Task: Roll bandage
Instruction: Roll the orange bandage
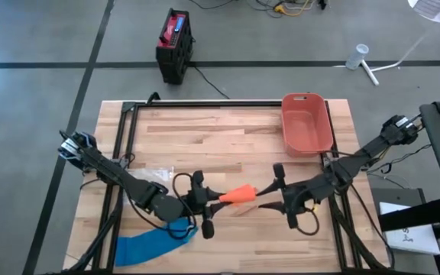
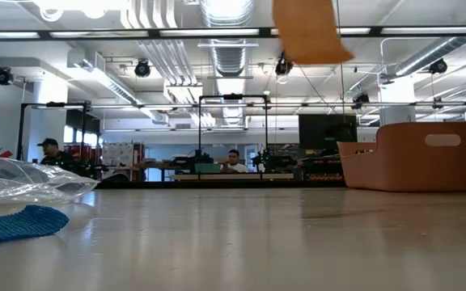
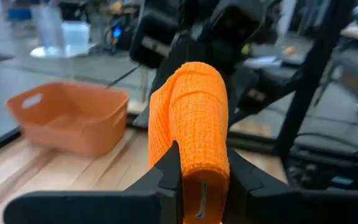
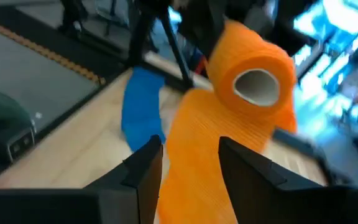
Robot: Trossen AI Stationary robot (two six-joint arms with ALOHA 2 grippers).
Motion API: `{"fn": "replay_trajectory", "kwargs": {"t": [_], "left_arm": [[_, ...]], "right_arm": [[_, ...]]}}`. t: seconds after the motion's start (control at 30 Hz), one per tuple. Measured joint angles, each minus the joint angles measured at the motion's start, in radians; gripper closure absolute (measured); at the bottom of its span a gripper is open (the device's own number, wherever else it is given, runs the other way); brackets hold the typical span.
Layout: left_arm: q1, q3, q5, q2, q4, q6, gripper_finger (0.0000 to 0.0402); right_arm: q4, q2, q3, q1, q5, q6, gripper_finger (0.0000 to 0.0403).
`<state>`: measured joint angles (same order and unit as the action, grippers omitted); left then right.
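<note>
The orange bandage (image 1: pixel 239 195) is held up above the middle of the table, between my two grippers. It is a roll (image 4: pixel 253 68) with an open round core, and a loose strip (image 4: pixel 194 162) trails from it. My left gripper (image 1: pixel 214 200) comes from the left and is shut on the roll. My right gripper (image 1: pixel 264 191) faces it from the right. Its fingers stand apart on either side of the loose strip. In the low view only the bandage (image 2: pixel 310 32) shows, high above the table. My left gripper pinches one end of the orange roll (image 3: pixel 197 168) between its two fingers. It comes nearly level from the table's left, with the roll pointing away along the fingers. The roll is lifted clear of the table. My right gripper has the loose strip (image 4: pixel 191 186) lying flat in the gap between its fingers; I cannot tell whether they touch it.
A blue bandage (image 1: pixel 151 244) lies unrolled near the front left edge. A clear plastic bag (image 1: pixel 155 176) lies behind it under the left arm. An orange bin (image 1: pixel 306 122) stands at the far right. Bare wood lies in the middle and far left.
</note>
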<state>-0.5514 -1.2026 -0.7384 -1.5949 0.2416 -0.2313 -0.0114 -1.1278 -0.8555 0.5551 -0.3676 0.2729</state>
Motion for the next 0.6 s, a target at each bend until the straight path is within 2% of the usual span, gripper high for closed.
{"fn": "replay_trajectory", "kwargs": {"t": [0.23, 0.6], "left_arm": [[0.0, -0.001, 0.042, 0.008, 0.04, 0.06, 0.0351], [0.003, 0.0, 0.039, 0.007, 0.031, 0.063, 0.0351]], "right_arm": [[-0.141, 0.0, 0.0, 0.006, 0.0, 0.087, 0.0257], [-0.116, 0.003, 0.0, 0.01, -0.056, 0.131, 0.0269]]}}
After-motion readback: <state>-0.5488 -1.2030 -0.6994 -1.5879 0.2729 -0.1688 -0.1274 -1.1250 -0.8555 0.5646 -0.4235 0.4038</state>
